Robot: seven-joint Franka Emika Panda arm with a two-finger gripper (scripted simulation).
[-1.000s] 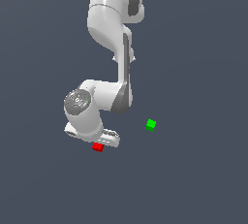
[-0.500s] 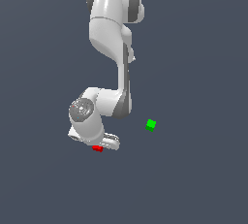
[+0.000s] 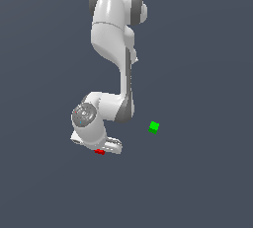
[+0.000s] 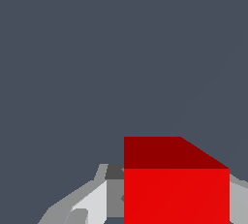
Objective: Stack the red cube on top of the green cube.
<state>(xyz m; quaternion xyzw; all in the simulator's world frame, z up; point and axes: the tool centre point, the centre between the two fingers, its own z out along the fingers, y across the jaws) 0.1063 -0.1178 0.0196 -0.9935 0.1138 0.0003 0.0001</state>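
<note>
gripper [image 3: 101, 149]: down low at the surface [image 3: 197, 187], fingers either side of the red cube; can't tell if it's actually clamped on it yet
red cube [image 3: 99, 151]: mostly tucked under the gripper, sits between the fingers [image 4: 92, 201] in the wrist view
green cube [image 3: 154, 128]: off toward the exterior view's right, well apart, alone

The exterior view looks down from high and far, taking in the whole arm [image 3: 116, 69] on the grey floor [image 3: 207, 182]. The wrist view sits very close, its lower right taken up by the red cube [image 4: 176, 194], which both views share [image 3: 99, 151].
</note>
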